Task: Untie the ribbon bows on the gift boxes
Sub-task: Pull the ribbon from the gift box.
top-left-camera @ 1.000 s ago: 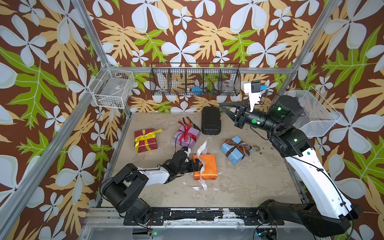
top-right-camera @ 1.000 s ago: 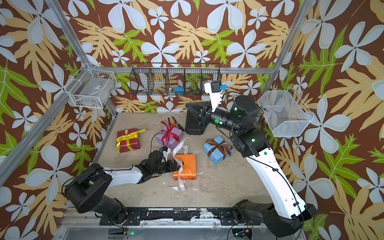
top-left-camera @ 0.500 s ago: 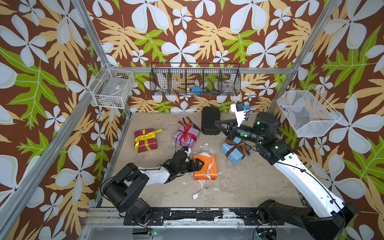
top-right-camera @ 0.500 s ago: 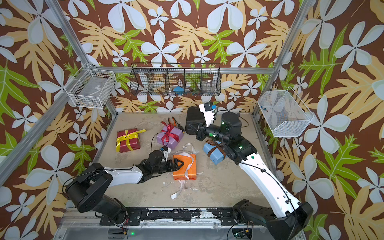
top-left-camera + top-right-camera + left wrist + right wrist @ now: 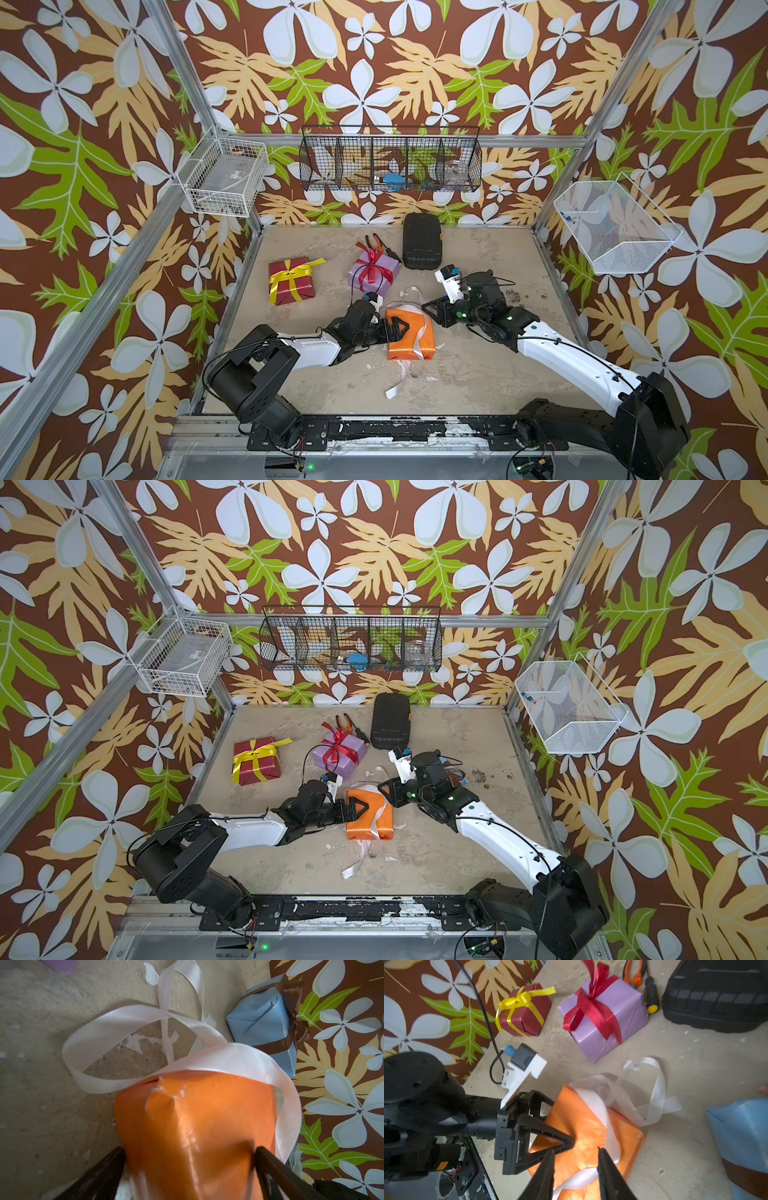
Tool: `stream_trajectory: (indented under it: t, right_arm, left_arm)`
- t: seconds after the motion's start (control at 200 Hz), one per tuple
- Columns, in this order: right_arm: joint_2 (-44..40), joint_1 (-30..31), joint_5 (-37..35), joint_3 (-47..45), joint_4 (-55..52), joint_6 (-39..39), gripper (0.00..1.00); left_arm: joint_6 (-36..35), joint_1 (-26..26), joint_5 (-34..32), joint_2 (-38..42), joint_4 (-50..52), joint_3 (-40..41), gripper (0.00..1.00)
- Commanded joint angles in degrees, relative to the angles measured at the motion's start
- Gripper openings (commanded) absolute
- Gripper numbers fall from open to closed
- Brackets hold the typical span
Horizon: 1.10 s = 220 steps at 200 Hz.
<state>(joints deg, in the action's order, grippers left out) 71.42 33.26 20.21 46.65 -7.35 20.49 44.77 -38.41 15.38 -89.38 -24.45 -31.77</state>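
Orange box sits mid-frame in both top views, straddled by the wide-spread left gripper. White ribbon lies loose over it; right gripper hovers just above, jaws narrowly apart, empty

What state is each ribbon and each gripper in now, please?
white ribbon: untied, loose over orange box
red ribbon: bow tied on lilac box
yellow ribbon: bow tied on dark red box
brown ribbon: tied round light blue box
left gripper: open, astride orange box
right gripper: open
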Motion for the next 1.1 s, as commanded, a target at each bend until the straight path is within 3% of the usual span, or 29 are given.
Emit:
stream_trajectory:
  t: [0.0,0.205,0.691,0.761,0.846,0.946,1.096]
  right_arm:
    - [2.1,1.45,-9.69,0.79,-2.57,-2.8,0.45]
    - [6.11,3.42,-16.11,2.45,-4.01,-4.66,0.58]
    - [12.04,6.43,-21.78,1.35,-2.97,-5.28,0.46]
    - [12.56,6.38,-21.64,1.01,-2.58,-4.96,0.38]
    - [12.58,6.43,-20.53,0.98,-2.44,-4.52,0.19]
    - [11.24,6.39,-20.27,0.89,-2.83,-3.98,0.15]
    - [7.96,6.38,-19.78,0.81,-2.97,-3.67,0.0]
  left_arm:
    - [-1.71,-0.08,-1.58,-0.7,8.58,0.17,0.98]
    - [-1.71,-0.08,-1.15,-1.14,8.82,-0.29,0.98]
    - [-1.64,-0.04,-1.75,-0.85,9.28,0.29,0.98]
    - [-1.53,-0.08,-1.92,-0.55,9.24,0.48,0.98]
    - [-1.62,-0.04,-2.08,-0.36,9.24,0.65,0.98]
    - [-1.49,-0.08,-2.1,-0.22,9.24,0.74,0.98]
    - [-1.7,-0.08,-2.4,-0.1,9.24,0.92,0.98]
